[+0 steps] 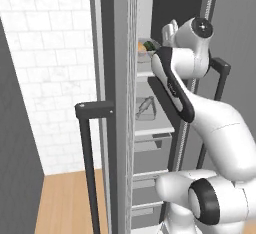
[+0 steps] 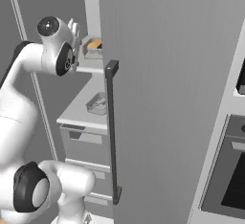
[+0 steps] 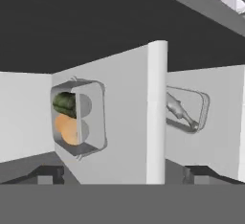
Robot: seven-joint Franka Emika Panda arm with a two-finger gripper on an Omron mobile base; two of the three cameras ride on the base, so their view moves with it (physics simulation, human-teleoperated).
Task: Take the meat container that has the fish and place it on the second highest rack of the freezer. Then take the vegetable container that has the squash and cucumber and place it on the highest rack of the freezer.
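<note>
- Standing open nearest the cameras, the freezer (image 1: 117, 128) door edge and its black bar handle (image 1: 90, 163) partly block the left base view of the shelves.
- The gripper (image 3: 122, 175) hangs in front of the shelves with its fingertips (image 3: 48, 174) spread wide, holding nothing.
- On the highest rack (image 3: 157, 113), seen from above in the hand view, a clear vegetable container (image 3: 79, 117) holds the dark green cucumber (image 3: 64, 103) beside the orange-tan squash (image 3: 67, 128).
- On the rack below, another clear container (image 3: 189, 109) holds the slim silvery-grey fish (image 3: 179, 110).
- Grey drawers (image 2: 86, 144) sit beneath both racks.
</note>
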